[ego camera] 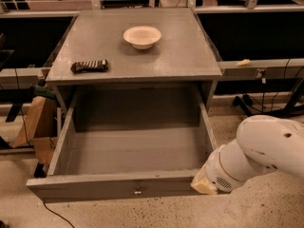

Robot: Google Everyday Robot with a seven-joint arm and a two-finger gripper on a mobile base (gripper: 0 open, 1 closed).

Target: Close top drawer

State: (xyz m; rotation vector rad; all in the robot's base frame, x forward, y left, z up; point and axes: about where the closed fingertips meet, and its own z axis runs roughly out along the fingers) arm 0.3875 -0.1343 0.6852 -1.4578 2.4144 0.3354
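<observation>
The top drawer (pixel 135 146) is a wide, deep grey box pulled far out of the grey cabinet, and its inside is empty. Its flat front panel (pixel 95 188) faces me at the bottom, with a small round metal knob (pixel 137 191) at its centre. My white arm (pixel 266 148) comes in from the lower right. The gripper (pixel 203 185) shows only as a pale yellowish tip at the right end of the front panel, touching or almost touching it.
On the cabinet top (pixel 190 56) stand a cream bowl (pixel 142 36) at the back and a dark snack packet (pixel 89 66) at the front left. Cardboard boxes (pixel 35 127) stand left of the drawer. Dark shelving and cables flank both sides.
</observation>
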